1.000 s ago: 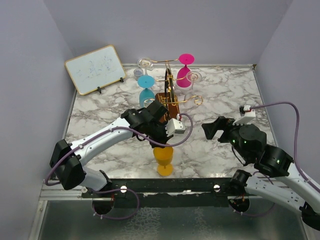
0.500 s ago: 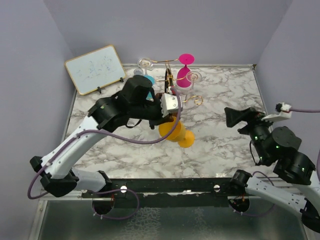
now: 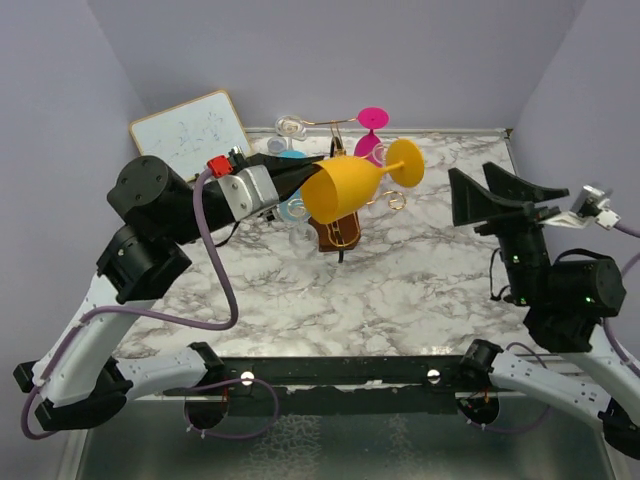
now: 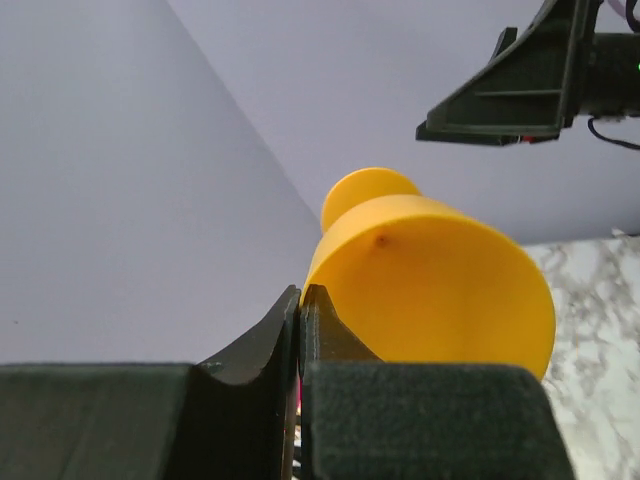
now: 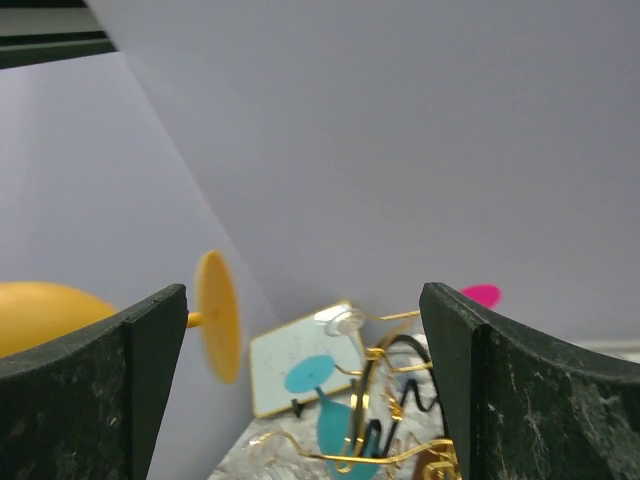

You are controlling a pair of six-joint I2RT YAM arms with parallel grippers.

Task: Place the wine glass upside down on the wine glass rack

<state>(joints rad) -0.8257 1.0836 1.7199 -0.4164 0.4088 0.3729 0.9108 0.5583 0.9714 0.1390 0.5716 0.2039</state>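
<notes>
My left gripper [image 3: 298,180] is shut on the rim of a yellow wine glass [image 3: 345,187]. It holds the glass lying sideways high over the table, with the foot [image 3: 406,160] pointing right. In the left wrist view the fingers [image 4: 322,325] pinch the rim of the bowl [image 4: 430,280]. The gold wire rack [image 3: 350,200] on its brown block base [image 3: 337,232] stands just below and behind the glass. My right gripper [image 3: 495,190] is open and empty, raised to the right of the rack. Between its jaws, the right wrist view shows the yellow foot [image 5: 217,315] and the rack [image 5: 385,455].
A pink glass [image 3: 372,122] hangs on the rack's far side. A blue glass [image 3: 292,207] hangs on its left and also shows in the right wrist view [image 5: 333,425]. Clear glasses [image 3: 290,126] hang at the back left. A whiteboard [image 3: 190,135] leans at the far left corner.
The left arm lifted the yellow glass from upright near the front edge, tipped it sideways and carried it up over the rack. The right arm rose and drew back to the right.
</notes>
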